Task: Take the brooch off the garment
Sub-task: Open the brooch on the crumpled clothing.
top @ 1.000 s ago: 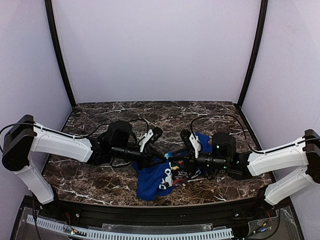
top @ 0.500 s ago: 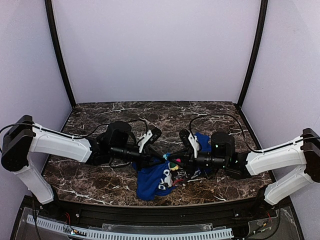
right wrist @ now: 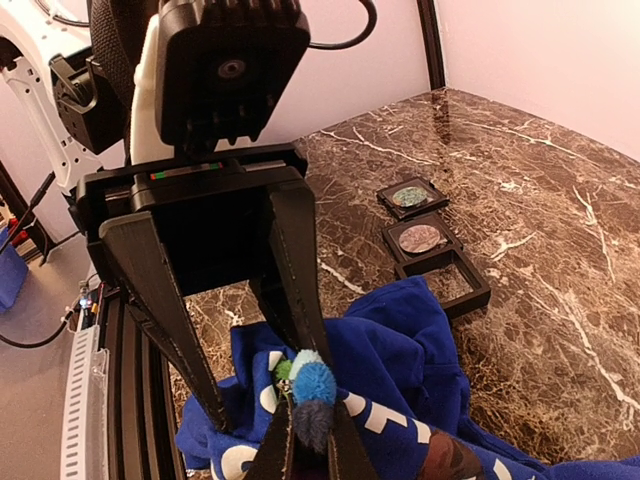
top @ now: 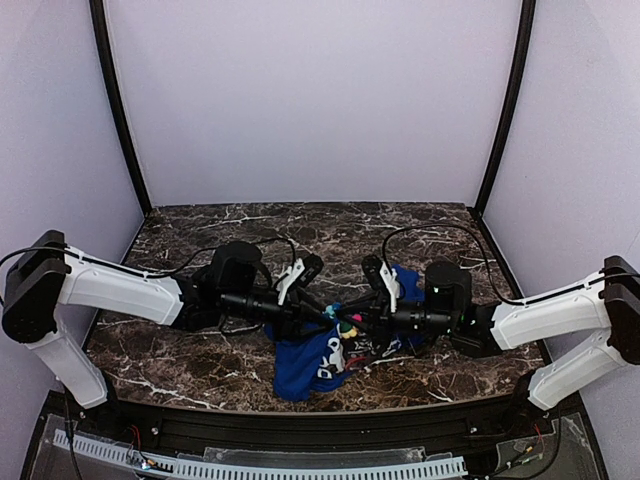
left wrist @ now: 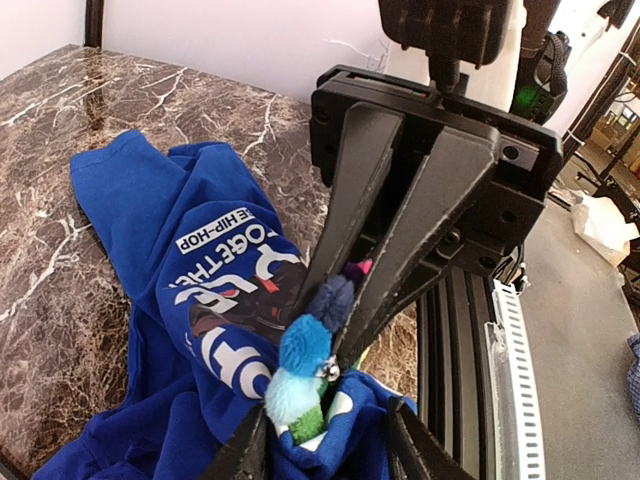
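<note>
Brooch (right wrist: 312,382) is sitting between the two fingers of my right hand (left wrist: 338,338), which I am pinching shut on it. It is showing as a small cluster of fluffy balls in light blue, dark blue, teal and green, with a bit of pink behind. It is resting right at the bunched top of the blue garment (left wrist: 170,230), touching the cloth, and I cannot tell whether its pin is passing through the fabric.

My left hand (right wrist: 262,385) is facing the right one head-on. Its jaws are standing apart, one finger on each side of the brooch and of the right hand's tips, and it is gripping nothing.

The garment is lying crumpled on the dark marbled desk (right wrist: 560,230), toward its near edge, with white lettering showing on the blue. Seen from above, both my arms are reaching in low from the sides and meeting over the cloth.

Three small square trays (right wrist: 432,240) are lying in a row on the desk, the nearest just beside the cloth.
</note>
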{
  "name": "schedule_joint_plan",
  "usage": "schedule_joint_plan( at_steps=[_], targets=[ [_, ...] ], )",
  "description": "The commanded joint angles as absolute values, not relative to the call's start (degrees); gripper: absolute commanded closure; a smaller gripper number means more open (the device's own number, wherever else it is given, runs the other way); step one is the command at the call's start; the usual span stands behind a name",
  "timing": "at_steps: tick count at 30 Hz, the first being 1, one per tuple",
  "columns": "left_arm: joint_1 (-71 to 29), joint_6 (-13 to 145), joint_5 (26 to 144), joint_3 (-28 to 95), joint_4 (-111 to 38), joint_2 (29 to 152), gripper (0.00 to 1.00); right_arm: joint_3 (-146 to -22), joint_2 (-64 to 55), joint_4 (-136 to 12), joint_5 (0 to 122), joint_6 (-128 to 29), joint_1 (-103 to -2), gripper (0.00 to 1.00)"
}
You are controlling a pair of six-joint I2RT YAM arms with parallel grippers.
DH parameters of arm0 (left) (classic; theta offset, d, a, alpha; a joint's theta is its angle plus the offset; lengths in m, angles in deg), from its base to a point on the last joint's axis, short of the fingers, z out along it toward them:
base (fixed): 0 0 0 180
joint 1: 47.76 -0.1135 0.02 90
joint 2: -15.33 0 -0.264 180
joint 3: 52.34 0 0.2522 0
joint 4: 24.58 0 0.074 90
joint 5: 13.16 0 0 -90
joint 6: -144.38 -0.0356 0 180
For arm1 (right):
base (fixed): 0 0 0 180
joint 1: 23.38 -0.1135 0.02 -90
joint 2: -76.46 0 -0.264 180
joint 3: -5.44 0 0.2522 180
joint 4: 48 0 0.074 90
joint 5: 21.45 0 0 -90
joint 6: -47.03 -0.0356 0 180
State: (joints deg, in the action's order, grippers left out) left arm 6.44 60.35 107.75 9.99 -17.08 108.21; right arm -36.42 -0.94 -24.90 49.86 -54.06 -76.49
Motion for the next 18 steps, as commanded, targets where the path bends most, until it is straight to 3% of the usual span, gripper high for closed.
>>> schedule_joint_plan(
  at_steps=[1,10,14,18],
  targets=[
    [6.7,60.0,109.4,9.7,-15.4,106.8,0.6,-35.4,-1.0,-20.7,48.0,-55.4,-75.7,1.0],
    [6.7,60.5,110.5,10.8,-14.3,108.4,0.62,-34.8,-1.0,-19.0,44.2,-56.3,-75.2,1.0],
    [6.7,61.0,111.3,11.3,-13.5,109.2,0.71,-34.8,-1.0,-18.9,43.8,-56.4,-75.1,1.0],
    [6.7,61.1,111.7,11.3,-13.1,109.2,0.88,-34.7,-1.1,-18.6,43.8,-56.6,-74.9,1.0]
  ],
)
